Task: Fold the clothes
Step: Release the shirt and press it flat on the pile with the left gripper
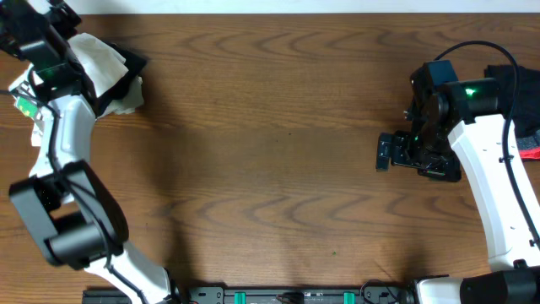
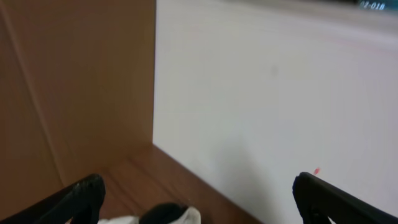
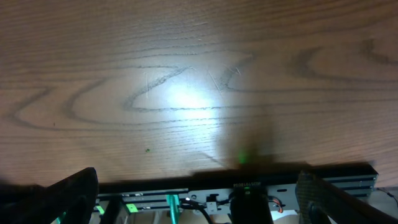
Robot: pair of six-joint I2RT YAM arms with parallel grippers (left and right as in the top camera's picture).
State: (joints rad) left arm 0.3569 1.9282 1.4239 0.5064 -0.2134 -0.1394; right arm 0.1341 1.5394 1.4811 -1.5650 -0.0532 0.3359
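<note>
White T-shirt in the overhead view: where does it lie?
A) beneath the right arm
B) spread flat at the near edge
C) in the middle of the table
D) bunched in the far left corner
D: the white T-shirt lies crumpled at the table's far left corner, beside the left arm.

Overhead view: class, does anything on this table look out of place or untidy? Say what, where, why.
The white T-shirt is bunched in the far-left corner of the table, piled with a black garment and partly under the left arm, not laid flat. Nothing looks spilled or damaged.
</note>
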